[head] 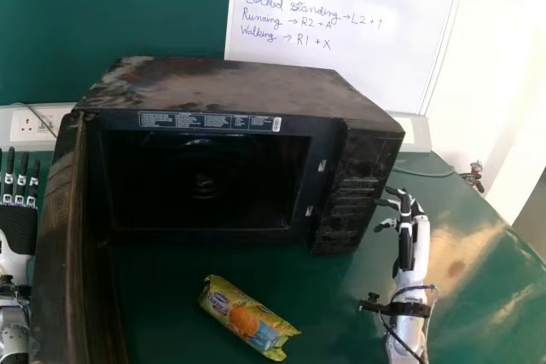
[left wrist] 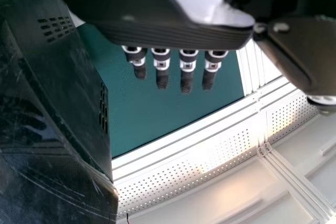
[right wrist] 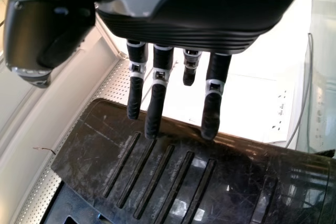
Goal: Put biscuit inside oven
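Left hand (head: pixel 17 228) and right hand (head: pixel 419 240) are both open, fingers extended. The biscuit packet (head: pixel 246 317) lies on the green table (head: pixel 328 317), in front of the oven (head: pixel 222 87), whose door (head: pixel 58 236) stands open. The right hand is beside the control panel (head: pixel 350 198), perhaps touching it; the left is outside the door.

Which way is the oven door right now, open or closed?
Open: in the head view the door stands swung out toward the robot at the oven's left, and the dark cavity shows.
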### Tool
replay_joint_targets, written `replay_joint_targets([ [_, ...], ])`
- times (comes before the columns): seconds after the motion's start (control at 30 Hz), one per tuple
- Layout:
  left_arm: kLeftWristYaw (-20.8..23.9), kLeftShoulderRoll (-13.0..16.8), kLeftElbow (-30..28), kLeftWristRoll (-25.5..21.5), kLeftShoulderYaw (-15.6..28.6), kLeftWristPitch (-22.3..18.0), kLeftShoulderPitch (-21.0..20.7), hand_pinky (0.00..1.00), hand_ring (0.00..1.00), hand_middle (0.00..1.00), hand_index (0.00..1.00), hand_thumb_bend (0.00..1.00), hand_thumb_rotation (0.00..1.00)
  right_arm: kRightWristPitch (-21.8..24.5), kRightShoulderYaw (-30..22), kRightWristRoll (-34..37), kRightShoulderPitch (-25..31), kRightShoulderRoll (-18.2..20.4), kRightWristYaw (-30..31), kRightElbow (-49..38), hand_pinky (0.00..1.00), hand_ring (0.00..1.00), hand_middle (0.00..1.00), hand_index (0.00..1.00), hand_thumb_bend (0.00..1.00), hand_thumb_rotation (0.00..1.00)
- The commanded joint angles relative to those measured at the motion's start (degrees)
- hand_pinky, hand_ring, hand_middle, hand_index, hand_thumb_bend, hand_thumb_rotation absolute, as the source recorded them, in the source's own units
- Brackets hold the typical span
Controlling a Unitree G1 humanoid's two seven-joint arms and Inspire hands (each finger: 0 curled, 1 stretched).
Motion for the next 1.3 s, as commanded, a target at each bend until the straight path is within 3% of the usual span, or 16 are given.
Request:
replay_joint_targets([
  [0.0, -0.73, -2.25, 3.05, 0.13, -0.32, 0.75, 2.41, 0.00, 0.00, 1.00, 1.00, 0.46, 1.00, -1.35, 0.68, -1.56, 4.19, 2.40, -1.28, 2.35, 0.26, 0.34, 0.51, 0.66, 0.88, 1.00],
  [0.37, -0.30, -2.35, 3.09, 0.39, -0.17, 0.56, 2.35, 0.00, 0.00, 1.00, 1.00, 0.46, 1.00, -2.24, 1.88, -4.90, 4.19, 1.62, -4.22, 2.66, 0.24, 0.32, 0.50, 0.64, 0.99, 1.00],
  [0.77, -1.63, -2.09, 4.34, 0.06, -0.07, 1.02, 1.95, 0.00, 0.00, 1.00, 1.00, 0.48, 1.00, -3.12, 5.13, -11.01, 4.08, -0.48, -10.25, 2.53, 0.23, 0.31, 0.49, 0.64, 1.00, 0.98],
  [1.07, -0.89, -2.43, 3.54, -0.07, 0.03, 1.25, 2.16, 0.00, 0.00, 1.00, 1.00, 0.47, 1.00, -4.60, 13.30, -23.18, 3.56, -7.40, -16.86, -0.73, 0.31, 0.38, 0.56, 0.71, 1.00, 0.92],
  [1.27, -1.80, -2.04, 4.20, -0.10, -0.09, 1.27, 2.08, 0.00, 0.00, 1.00, 1.00, 0.47, 1.00, -2.01, 17.09, -27.13, 4.25, -10.69, -17.43, -5.70, 0.34, 0.44, 0.60, 0.73, 1.00, 0.89],
])
